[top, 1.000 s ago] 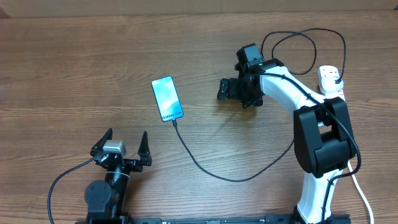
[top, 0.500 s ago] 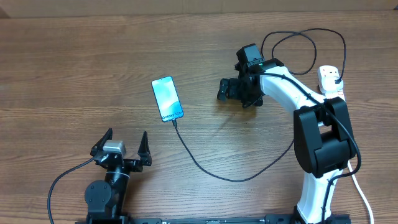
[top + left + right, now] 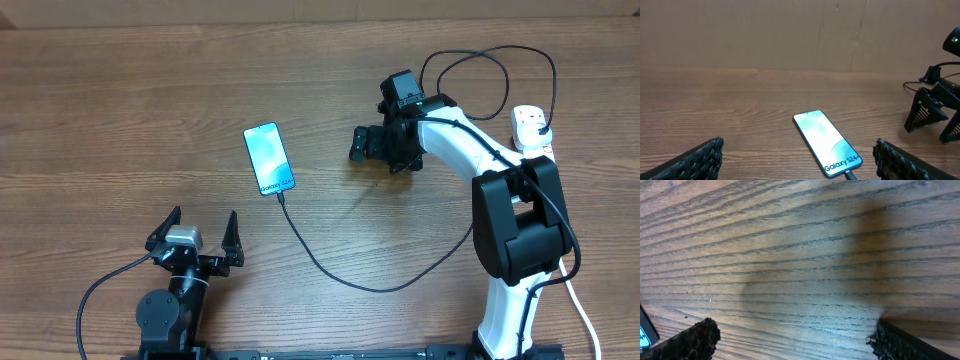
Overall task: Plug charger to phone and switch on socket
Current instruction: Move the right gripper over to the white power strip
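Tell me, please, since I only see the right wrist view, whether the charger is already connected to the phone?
Observer: Overhead, the charger cable ends at the phone's bottom edge and looks plugged in.
Operator: Thank you. Where is the socket?
Observer: The socket lies at the far right of the table, partly hidden by the right arm and well apart from the right claw.
Operator: And the left claw?
Observer: The left claw is open near the front edge, holding nothing.

Open table (image 3: 320, 150) between phone (image 3: 269, 158) and right gripper (image 3: 358, 143); charger (image 3: 372, 288) cable across the middle; socket (image 3: 530, 125) beside right arm (image 3: 515, 225)
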